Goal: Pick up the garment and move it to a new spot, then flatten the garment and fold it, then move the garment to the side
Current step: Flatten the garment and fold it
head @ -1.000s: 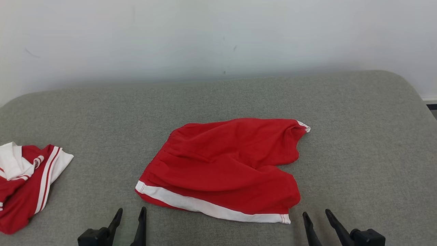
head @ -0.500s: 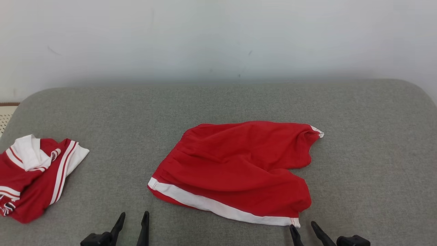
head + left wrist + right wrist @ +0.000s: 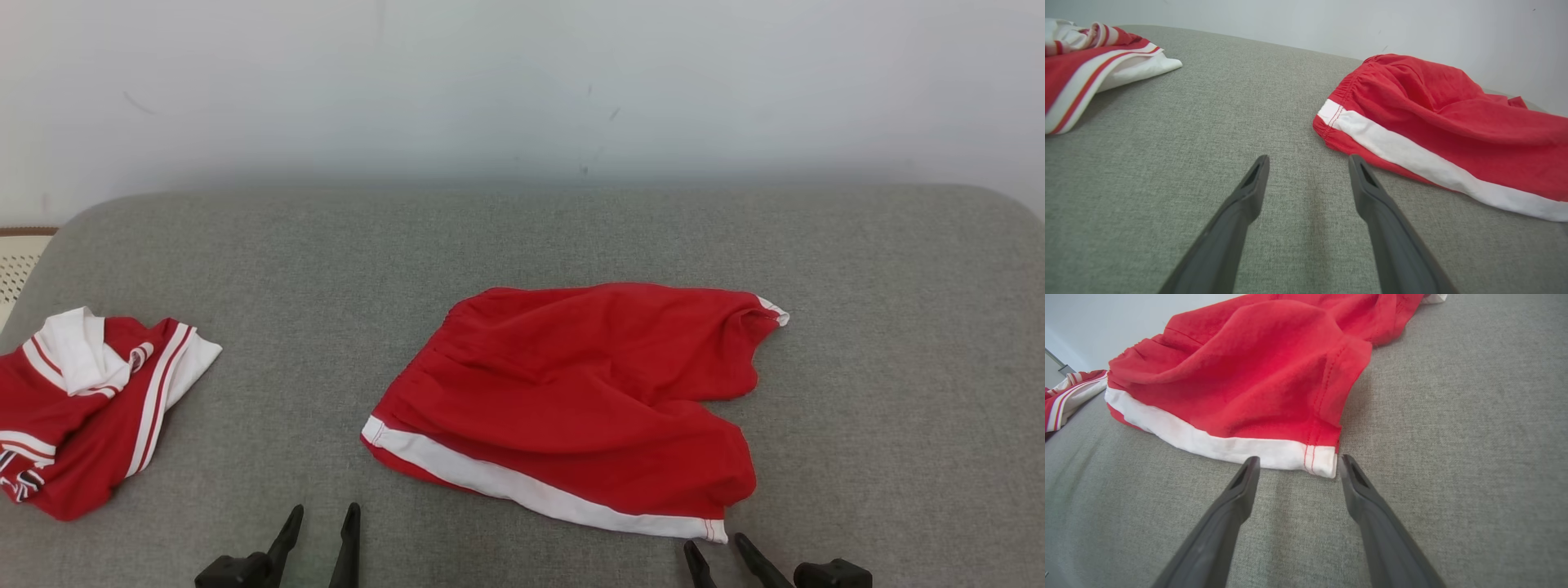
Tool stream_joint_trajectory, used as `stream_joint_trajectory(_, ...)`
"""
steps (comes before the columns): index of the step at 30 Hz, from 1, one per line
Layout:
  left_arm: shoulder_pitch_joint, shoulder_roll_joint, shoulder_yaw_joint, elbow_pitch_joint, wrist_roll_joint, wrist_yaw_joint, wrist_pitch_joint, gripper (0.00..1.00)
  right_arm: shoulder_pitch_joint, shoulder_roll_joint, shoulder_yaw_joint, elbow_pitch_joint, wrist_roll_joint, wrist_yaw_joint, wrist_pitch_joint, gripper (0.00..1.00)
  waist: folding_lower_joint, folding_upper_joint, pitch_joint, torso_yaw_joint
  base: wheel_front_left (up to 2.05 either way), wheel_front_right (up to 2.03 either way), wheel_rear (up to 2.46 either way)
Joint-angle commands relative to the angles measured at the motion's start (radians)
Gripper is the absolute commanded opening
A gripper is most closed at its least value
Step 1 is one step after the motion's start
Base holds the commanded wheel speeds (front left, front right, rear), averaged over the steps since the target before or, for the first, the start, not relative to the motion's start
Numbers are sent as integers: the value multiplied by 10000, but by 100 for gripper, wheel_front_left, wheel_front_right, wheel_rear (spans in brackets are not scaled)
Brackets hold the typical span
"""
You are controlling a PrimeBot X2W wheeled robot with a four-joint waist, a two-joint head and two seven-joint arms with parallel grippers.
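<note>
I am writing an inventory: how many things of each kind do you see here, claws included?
red shorts: 1
crumpled red-and-white garment: 1
claws, left claw and right claw: 2
total: 4

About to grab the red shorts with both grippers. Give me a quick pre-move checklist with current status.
1. Right gripper open: ok.
2. It is aimed at the red shorts' near hem corner: ok, the corner lies just ahead, between its fingers.
3. Left gripper open: ok.
4. It is at the shorts' waistband corner: not ok, it sits over bare grey cushion, short of the cloth.
5. Shorts lying flat: not ok, wrinkled and bunched.
6. Striped garment clear of the shorts: ok, apart at the left.
</note>
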Motion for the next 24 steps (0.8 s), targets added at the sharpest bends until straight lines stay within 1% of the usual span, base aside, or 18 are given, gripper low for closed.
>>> stream_joint_trajectory(1,2,8,-7,9,-29,-3,-15,100,-26,-33,20,55,48,4,-3,100,0,0,19,9,0,0,0)
stream_joint_trajectory(8,-72,8,-102,23,-50,-25,-15,100,-229,14,170,273,199,4,-5,100,0,0,100,90,0,0,0)
stream_joint_trajectory(18,-141,7,-116,10,-94,2,-15,100,-376,21,31,416,432,4,-5,100,0,0,230,169,0,0,0)
stream_joint_trajectory(24,-200,7,-131,-12,-68,-9,-15,100,-552,-62,234,431,563,4,-3,100,0,0,375,232,0,0,0)
